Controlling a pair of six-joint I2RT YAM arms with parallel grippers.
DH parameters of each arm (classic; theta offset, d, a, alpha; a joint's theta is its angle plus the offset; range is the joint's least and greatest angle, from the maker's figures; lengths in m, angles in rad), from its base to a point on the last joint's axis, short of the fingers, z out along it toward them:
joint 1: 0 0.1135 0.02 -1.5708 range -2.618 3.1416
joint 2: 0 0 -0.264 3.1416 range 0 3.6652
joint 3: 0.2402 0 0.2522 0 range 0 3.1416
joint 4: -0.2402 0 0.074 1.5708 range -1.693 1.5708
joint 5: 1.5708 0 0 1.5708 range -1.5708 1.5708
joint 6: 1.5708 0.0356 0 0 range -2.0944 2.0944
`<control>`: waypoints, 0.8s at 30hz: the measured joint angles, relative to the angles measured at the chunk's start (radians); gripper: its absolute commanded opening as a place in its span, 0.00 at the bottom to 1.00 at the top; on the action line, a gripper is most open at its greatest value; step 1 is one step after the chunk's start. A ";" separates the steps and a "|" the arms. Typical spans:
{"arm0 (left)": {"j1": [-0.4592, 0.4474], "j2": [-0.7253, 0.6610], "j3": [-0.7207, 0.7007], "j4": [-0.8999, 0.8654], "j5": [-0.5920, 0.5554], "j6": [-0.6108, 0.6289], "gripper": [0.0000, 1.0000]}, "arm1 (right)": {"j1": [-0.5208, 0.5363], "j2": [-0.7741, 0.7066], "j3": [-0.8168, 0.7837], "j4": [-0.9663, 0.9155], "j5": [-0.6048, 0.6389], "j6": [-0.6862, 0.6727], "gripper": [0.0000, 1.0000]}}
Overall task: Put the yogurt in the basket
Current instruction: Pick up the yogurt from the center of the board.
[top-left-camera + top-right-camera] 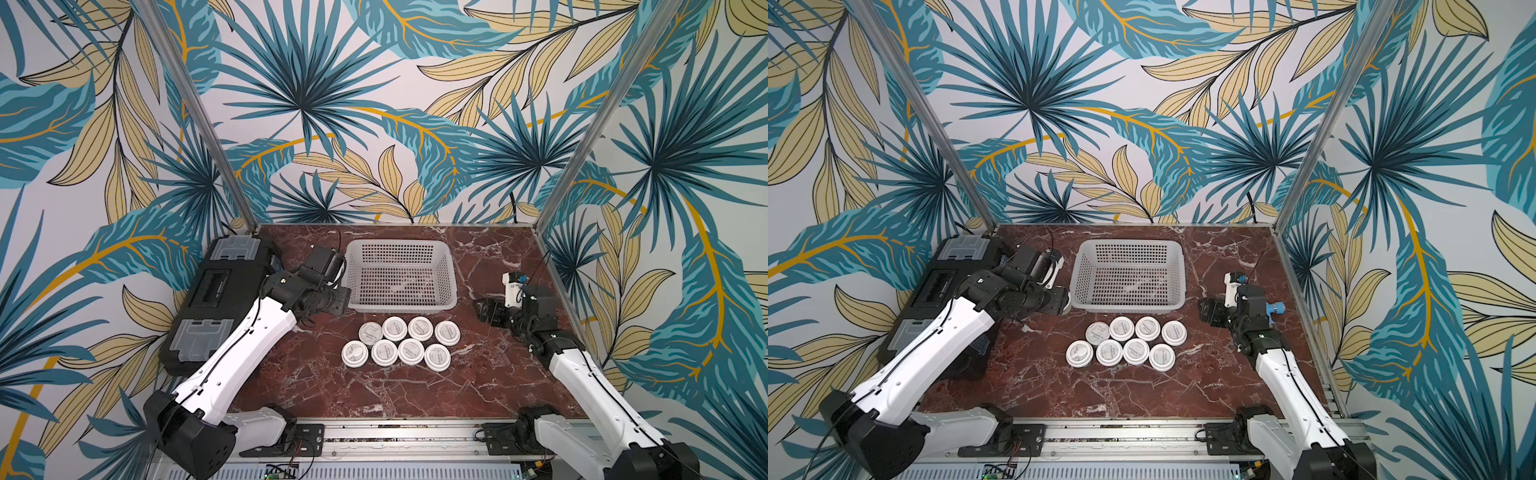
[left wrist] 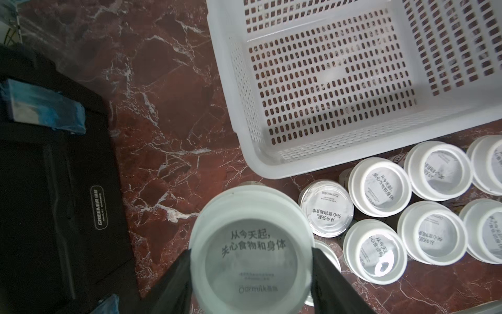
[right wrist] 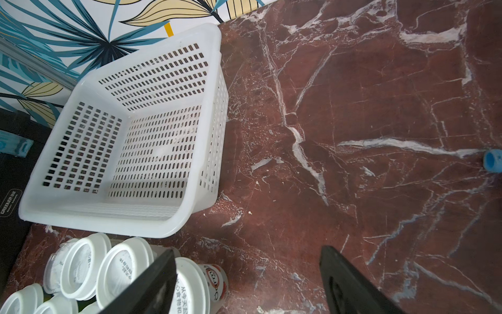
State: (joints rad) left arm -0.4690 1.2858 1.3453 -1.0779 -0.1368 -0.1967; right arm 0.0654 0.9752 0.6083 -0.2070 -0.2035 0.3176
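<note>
One yogurt cup [image 2: 251, 252] is clamped in the left hand [image 1: 337, 300]. The fingers sit on opposite sides at the lid, and the cup is upright with its print facing the wrist camera. It looks lifted clear of the bench [image 1: 415, 399], just off the basket's 8 o'clock corner and not yet over the rim.

The other eight cups [image 1: 411, 351] stand on the bench in two touching rows of four, at 6 o'clock from the basket [image 1: 401, 307]. The basket is empty, so the task has barely begun.

The side grip makes sense: the lid is the widest part, and holding the cup level should let it land standing. The packed rows leave little finger room, so I'd take cups from the outer ends first.

Next it probably needs height to clear the rolled rim, then travel toward 1 o'clock. The risk is clipping the rim and nudging the light basket.

The right hand [image 3: 248, 251] is spread wide, holding nothing, and hovers at 3 o'clock over bare bench, well out of the left arm's path.

The black case [image 1: 216, 291] at 9 o'clock limits the left arm's elbow room.
</note>
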 measured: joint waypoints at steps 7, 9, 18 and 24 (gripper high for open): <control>0.001 0.174 0.226 -0.008 0.011 0.041 0.60 | 0.000 0.000 0.000 0.000 0.000 0.000 0.87; 0.002 0.230 0.278 -0.009 0.027 0.051 0.60 | 0.000 0.000 0.000 0.000 0.000 0.000 0.87; 0.002 0.463 0.464 -0.002 0.085 0.077 0.59 | 0.000 0.006 0.000 0.000 0.000 -0.004 0.87; 0.009 0.604 0.591 0.000 0.097 0.090 0.59 | 0.000 0.010 0.000 0.000 0.000 -0.007 0.87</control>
State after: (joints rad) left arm -0.4603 1.8896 1.9358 -1.0779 -0.0395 -0.1066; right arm 0.0654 0.9852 0.6083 -0.2070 -0.2031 0.3103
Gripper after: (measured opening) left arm 0.662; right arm 0.868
